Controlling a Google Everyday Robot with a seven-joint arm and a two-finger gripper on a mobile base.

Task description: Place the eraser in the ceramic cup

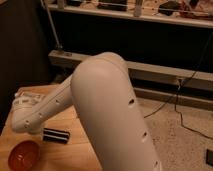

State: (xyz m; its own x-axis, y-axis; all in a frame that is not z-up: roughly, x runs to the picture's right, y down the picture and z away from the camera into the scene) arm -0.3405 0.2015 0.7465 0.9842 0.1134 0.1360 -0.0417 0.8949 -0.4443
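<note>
Camera view: black rectangular eraser (pixel 55 135) is laid flat on wooden counter (pixel 65 156), near glossy orange bowl (pixel 23 155). Above it, gripper is hidden behind smooth white arm (pixel 105 110), jaws spread.

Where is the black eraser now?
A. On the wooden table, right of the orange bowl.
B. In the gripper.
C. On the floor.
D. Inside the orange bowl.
A: the eraser lies on the table beside the orange bowl, apart from it; the gripper is at the arm's end, further back on the left, not on the eraser.
</note>
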